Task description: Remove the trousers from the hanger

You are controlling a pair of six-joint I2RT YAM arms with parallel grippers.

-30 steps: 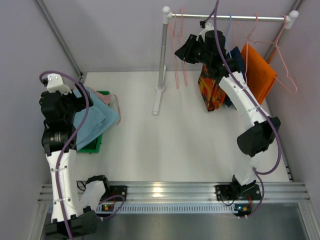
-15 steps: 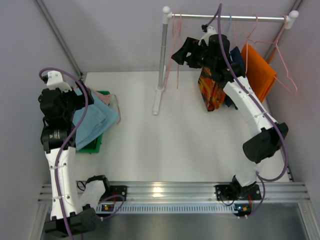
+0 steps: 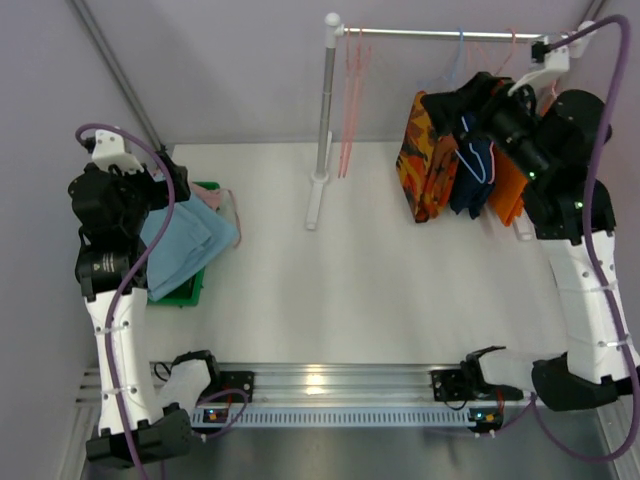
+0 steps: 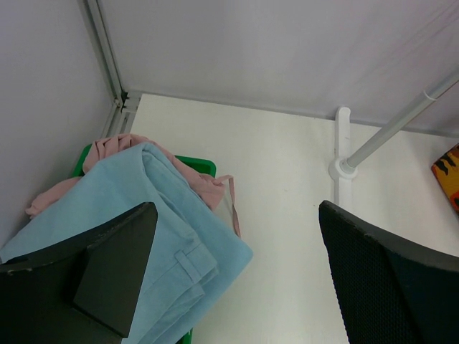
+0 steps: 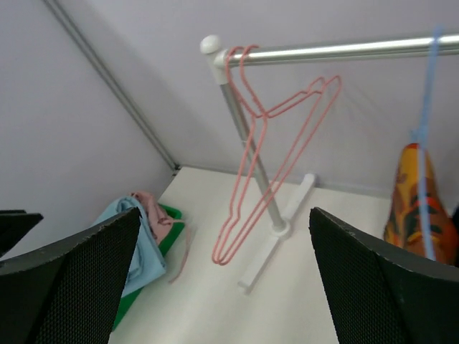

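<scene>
Three pairs of trousers hang from the rail: orange-and-red patterned trousers, navy trousers and plain orange trousers. My right gripper is open and empty, high up by the tops of the patterned and navy pairs. Its wrist view shows two empty pink hangers, a blue hanger and the patterned trousers. Light blue trousers lie over dusty pink trousers in a green bin. My left gripper hovers open above the light blue trousers.
The rail's white post and foot stand at the back centre. A pink strap lies beside the bin. Walls close in at left, right and back. The rail post also shows in the left wrist view.
My right arm swung from the left of the patterned trousers to the tops of the patterned and navy pairs, and its jaws opened. The left arm shifted slightly.
</scene>
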